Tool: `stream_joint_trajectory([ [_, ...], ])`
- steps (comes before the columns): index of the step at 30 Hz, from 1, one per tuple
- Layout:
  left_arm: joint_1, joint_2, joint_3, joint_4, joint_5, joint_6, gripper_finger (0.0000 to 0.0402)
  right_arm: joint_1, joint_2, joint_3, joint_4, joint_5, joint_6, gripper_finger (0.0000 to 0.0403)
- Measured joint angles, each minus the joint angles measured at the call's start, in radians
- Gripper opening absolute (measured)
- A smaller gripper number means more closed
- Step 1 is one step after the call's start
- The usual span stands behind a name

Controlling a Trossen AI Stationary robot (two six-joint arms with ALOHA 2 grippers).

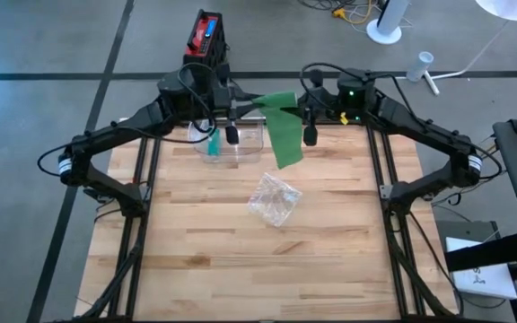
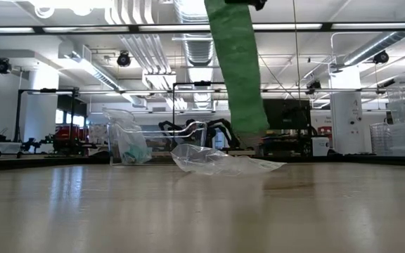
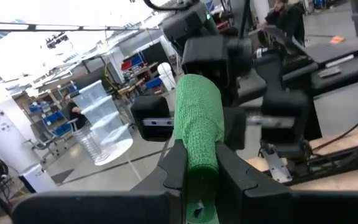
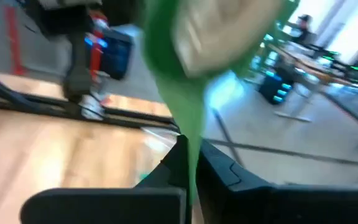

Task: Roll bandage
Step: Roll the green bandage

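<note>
A green bandage (image 1: 276, 106) is held in the air over the table's far middle, between my two grippers. Its rolled part (image 3: 197, 118) sits in my left gripper (image 3: 199, 163), which is shut on it. A loose strip (image 2: 239, 77) hangs down from the roll, and its lower end (image 2: 249, 135) is clear of the table. My right gripper (image 4: 190, 163) faces the left one and is shut on the strip close to the roll. In the high view the left gripper (image 1: 242, 106) is left of the bandage and the right gripper (image 1: 305, 108) is right of it. My left gripper pinches the bandage's rolled part (image 3: 199, 149) between its two fingers (image 3: 174, 167), coming in level from the table's left. The roll reaches out past the fingertips and is lifted clear. My right gripper pinches the loose strip (image 4: 189, 138) just under the roll, between its two fingers (image 4: 216, 168). It comes in about level from the table's right. Whether one layer or several is in the hold does not show, and the rest of the strip hangs slack below.
A crumpled clear plastic wrapper (image 1: 275, 199) lies near the table's middle. A clear container (image 1: 233, 144) with a teal item stands at the far left of centre, under the left gripper. A red and black device (image 1: 206, 36) sits on the floor beyond the table.
</note>
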Motion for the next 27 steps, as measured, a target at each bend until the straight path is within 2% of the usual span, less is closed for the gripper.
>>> stream_joint_trajectory([
  [3,0.000,-0.025,0.000,-0.004,0.000,-0.020,0.0033,-0.002,-0.012,0.000,-0.045,0.098,-0.040,0.0005],
  [5,0.001,-0.040,0.000,0.002,0.000,-0.025,0.0033,-0.003,-0.017,-0.005,-0.054,0.120,-0.050,0.0002],
  [19,0.001,-0.071,0.000,0.026,0.098,-0.143,0.0033,-0.002,0.011,-0.066,-0.051,0.110,-0.063,0.0000],
  [23,0.001,-0.075,0.000,0.016,0.096,-0.114,0.0033,0.001,0.003,-0.062,-0.047,0.080,-0.076,0.0001],
  [27,0.001,-0.068,0.000,-0.007,0.032,-0.020,0.0033,0.000,0.002,-0.036,-0.046,0.012,-0.028,0.0022],
])
